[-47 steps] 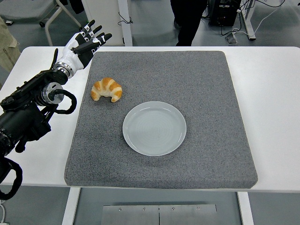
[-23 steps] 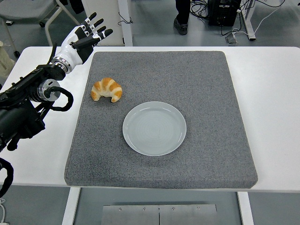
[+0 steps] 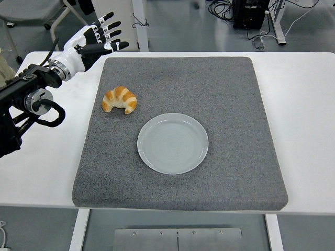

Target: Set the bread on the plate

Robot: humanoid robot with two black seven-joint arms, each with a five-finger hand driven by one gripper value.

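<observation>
The bread [image 3: 119,99], a croissant with its horns pointing down toward the near edge, lies on the grey mat [image 3: 235,104] at about ten o'clock from the plate [image 3: 172,143], near it but not touching, so the task is not yet begun. The left hand [image 3: 93,41] hovers past the mat's far-left corner, at about eleven o'clock from the bread and well apart from it, its fingers [image 3: 107,27] spread and released, holding nothing. To do the reach well, the hand should probably come down over the bread's arched middle, with the fingers closing across the thick back rather than a thin horn, gently, since the pastry likely crushes easily. The carry to the plate, toward four o'clock, is short and nothing stands in the way. The mat has plenty of bare room around both things, and its left edge lies close beside the bread, with white desk [image 3: 309,104] beyond. The right arm does not show.
</observation>
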